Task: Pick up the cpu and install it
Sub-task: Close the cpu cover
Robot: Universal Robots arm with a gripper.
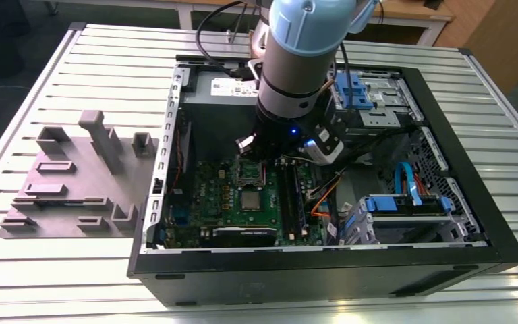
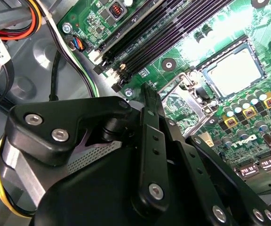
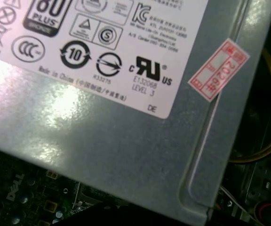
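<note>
Hovering my claw (image 2: 149, 94) low beside the swung-open frame (image 2: 186, 100), which leaves the cpu (image 2: 232, 73) uncovered; claw closed, holding nothing.

The cpu (image 2: 233, 71) has a shiny silver metal top. The grey box (image 3: 126, 141) is dull metal with a smooth paper sticker (image 3: 102, 42).

I have a slatted aluminium table (image 1: 52, 283) under everything. From centre to right of the frame an open black computer case (image 1: 313, 270) lies on it; a grey fixture plate (image 1: 70, 202) sits just beside, mid left.
</note>
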